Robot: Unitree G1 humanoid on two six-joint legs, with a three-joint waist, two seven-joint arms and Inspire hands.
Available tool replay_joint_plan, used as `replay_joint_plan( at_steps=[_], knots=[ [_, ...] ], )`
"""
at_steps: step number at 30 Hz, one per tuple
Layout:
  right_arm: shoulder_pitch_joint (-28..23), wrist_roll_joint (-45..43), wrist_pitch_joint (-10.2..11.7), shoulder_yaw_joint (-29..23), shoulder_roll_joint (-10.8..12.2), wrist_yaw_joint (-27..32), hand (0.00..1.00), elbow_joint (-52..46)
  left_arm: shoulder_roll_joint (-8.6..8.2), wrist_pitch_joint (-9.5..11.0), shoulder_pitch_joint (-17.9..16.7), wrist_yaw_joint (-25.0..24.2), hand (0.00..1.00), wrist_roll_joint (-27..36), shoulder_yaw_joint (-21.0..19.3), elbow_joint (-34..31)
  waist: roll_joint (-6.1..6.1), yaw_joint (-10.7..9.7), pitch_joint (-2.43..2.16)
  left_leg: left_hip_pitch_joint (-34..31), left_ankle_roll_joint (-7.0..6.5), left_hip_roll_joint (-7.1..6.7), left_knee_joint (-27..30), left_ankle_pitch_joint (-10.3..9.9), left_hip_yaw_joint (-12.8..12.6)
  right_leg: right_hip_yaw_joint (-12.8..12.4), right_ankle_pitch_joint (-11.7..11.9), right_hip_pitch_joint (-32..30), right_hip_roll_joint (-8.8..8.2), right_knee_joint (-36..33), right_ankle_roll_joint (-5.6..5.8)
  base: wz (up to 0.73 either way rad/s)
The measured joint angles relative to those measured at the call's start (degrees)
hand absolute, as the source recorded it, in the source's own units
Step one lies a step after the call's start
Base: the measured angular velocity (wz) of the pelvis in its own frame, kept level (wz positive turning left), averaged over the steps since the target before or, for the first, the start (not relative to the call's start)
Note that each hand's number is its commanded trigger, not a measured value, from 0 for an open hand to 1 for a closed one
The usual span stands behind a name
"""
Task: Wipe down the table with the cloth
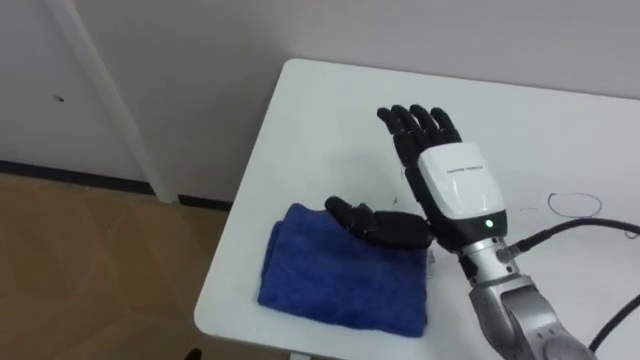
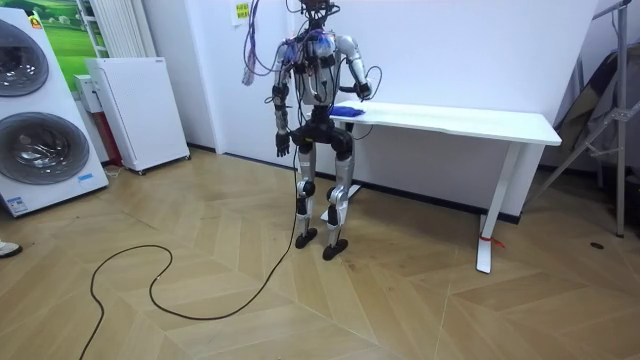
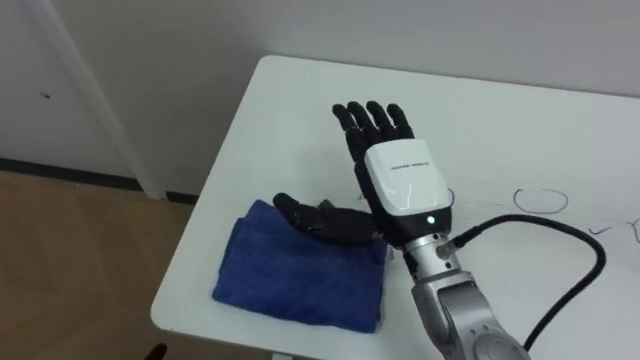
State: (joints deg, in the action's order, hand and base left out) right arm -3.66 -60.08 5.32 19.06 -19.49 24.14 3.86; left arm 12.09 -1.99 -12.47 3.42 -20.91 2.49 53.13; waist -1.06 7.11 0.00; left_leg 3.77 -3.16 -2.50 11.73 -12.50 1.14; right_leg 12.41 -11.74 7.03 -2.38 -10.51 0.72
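Right hand (image 1: 441, 168) hovers over the white table (image 1: 330, 110), fingers straight and spread toward 12 o'clock, holding nothing. Its thumb points to 9 o'clock over the far edge of the folded blue cloth (image 1: 335, 275). The cloth lies at the hand's 7 o'clock, near the table's corner. A pen scribble (image 1: 574, 204) sits at 3 o'clock. From the room view, the robot stands at the table's end with its left hand (image 2: 283, 145) hanging by its hip, too small to tell its state.

Blue cloth (image 2: 343, 110) on white table (image 2: 470, 122)

The cloth (image 1: 335, 272) lies on the table's (image 1: 330, 110) near left corner.
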Motion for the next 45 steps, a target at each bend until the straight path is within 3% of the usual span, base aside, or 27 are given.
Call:
replay_joint_plan(
  at_steps=[4,11,20,36,45],
  knots=[
    [-2.5,0.09,0.09,2.47,0.02,-0.02,0.0,0.97,-0.02,0.01,0.51,0.43,0.0,0.01,1.39,0.93,-0.61,0.83,-0.29,0.41,-0.02,-0.13,0.0,0.01,0.66,0.33,0.0,0.57,-0.12,0.16,0.0,0.06],
    [-3.25,-0.14,0.19,4.77,1.05,-1.12,0.0,1.8,-0.05,-0.06,0.49,0.56,0.0,0.06,2.97,1.29,-0.59,1.06,0.18,-0.31,-0.04,-0.16,-0.05,0.0,0.76,0.69,0.0,0.8,-0.35,0.91,0.01,0.03],
    [-4.72,-0.41,0.14,6.78,1.26,-1.12,0.0,2.71,-0.05,-0.23,0.39,0.04,0.0,0.05,3.32,2.09,-0.59,1.2,0.15,-0.38,-0.02,-0.29,-0.05,0.0,0.77,0.75,0.0,0.79,-0.15,0.88,0.01,0.0],
    [-7.33,-3.21,1.56,7.31,1.45,-1.11,0.0,4.8,-0.05,0.01,0.54,-0.08,0.0,-0.02,3.35,2.15,-0.29,1.23,0.26,-0.39,-0.02,-0.24,-0.23,-0.01,0.65,0.59,0.0,0.7,-0.18,0.89,0.01,0.0],
    [-9.34,-3.13,1.56,7.37,1.67,-0.9,0.0,4.89,-0.05,0.0,0.35,1.08,0.0,-0.02,3.35,2.2,0.02,1.34,0.03,-0.4,-0.02,-0.27,-0.35,-0.01,0.55,1.09,0.0,0.64,-0.18,0.85,0.02,0.0]
  ],
)
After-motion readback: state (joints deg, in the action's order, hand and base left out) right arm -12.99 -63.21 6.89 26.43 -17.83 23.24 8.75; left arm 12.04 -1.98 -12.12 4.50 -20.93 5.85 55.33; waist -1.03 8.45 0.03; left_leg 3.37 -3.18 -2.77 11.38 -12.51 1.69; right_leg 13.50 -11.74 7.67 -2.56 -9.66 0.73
